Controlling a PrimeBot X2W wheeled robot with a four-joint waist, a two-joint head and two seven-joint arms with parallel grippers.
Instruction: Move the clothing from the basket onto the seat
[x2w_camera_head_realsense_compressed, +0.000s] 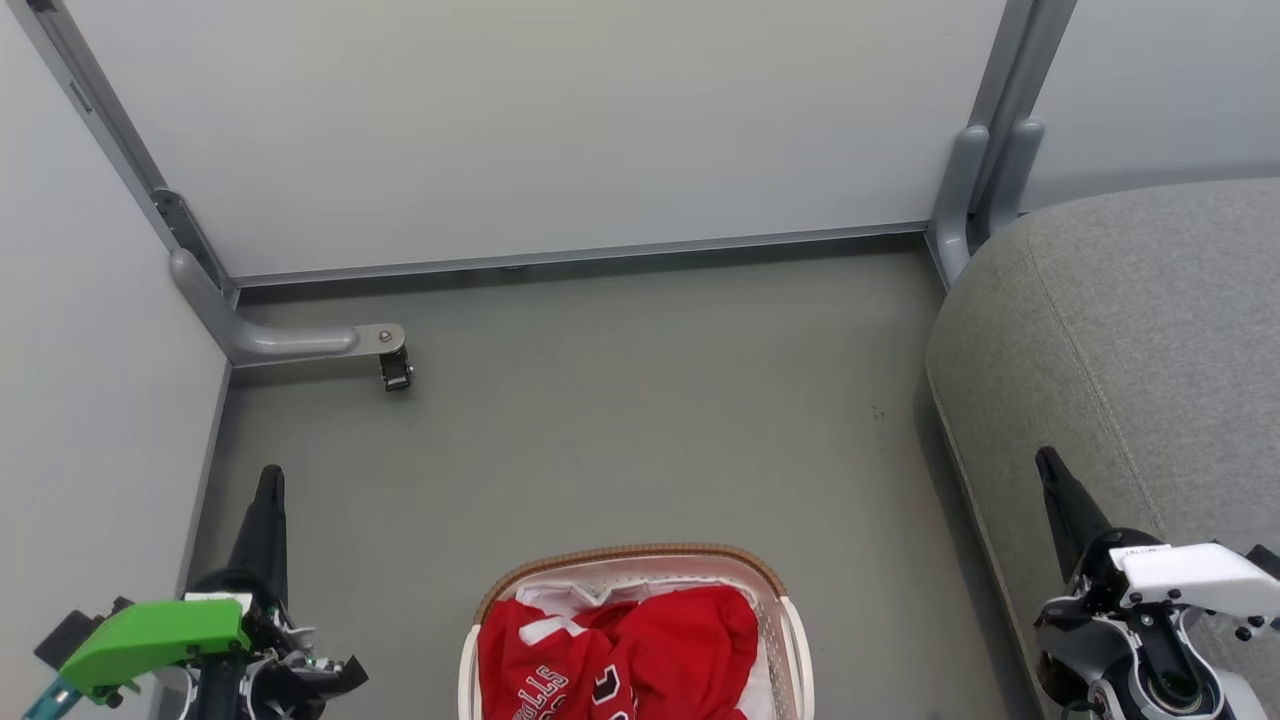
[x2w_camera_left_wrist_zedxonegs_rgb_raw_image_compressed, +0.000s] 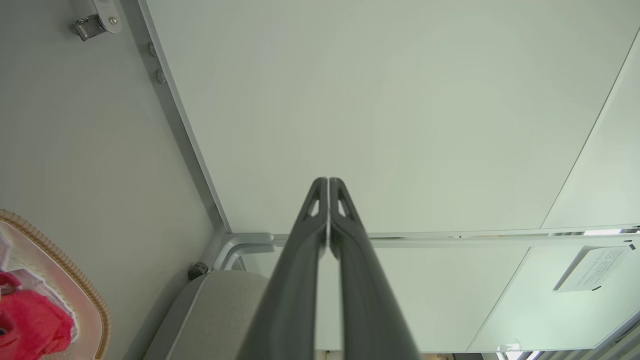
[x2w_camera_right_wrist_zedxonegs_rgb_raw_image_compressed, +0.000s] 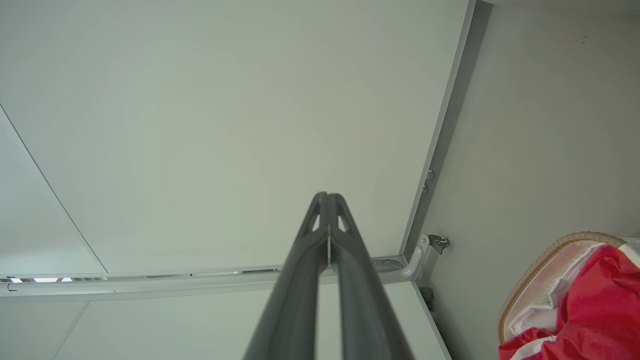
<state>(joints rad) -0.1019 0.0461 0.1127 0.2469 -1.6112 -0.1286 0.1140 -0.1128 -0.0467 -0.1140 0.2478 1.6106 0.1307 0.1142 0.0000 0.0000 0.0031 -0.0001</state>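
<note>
The white basket (x2w_camera_head_realsense_compressed: 630, 556) with its brown woven rim stands on the floor at the bottom middle of the head view. Red clothing (x2w_camera_head_realsense_compressed: 640, 650) with white trim and lettering fills it, with a bit of white cloth at the far edge. The grey seat (x2w_camera_head_realsense_compressed: 1130, 340) lies at the right. My left gripper (x2w_camera_head_realsense_compressed: 270, 478) is shut and empty, left of the basket. My right gripper (x2w_camera_head_realsense_compressed: 1045, 460) is shut and empty, above the seat's front edge. The basket (x2w_camera_left_wrist_zedxonegs_rgb_raw_image_compressed: 65, 270) and clothing (x2w_camera_left_wrist_zedxonegs_rgb_raw_image_compressed: 30, 325) sit at the left wrist view's lower left, the clothing (x2w_camera_right_wrist_zedxonegs_rgb_raw_image_compressed: 595, 310) at the right wrist view's lower right.
Pale partition walls close off the back and left. A grey bracket foot with a black caster (x2w_camera_head_realsense_compressed: 395, 370) juts onto the floor at the back left. A grey post (x2w_camera_head_realsense_compressed: 975, 190) stands by the seat's back corner. Grey floor lies between basket and wall.
</note>
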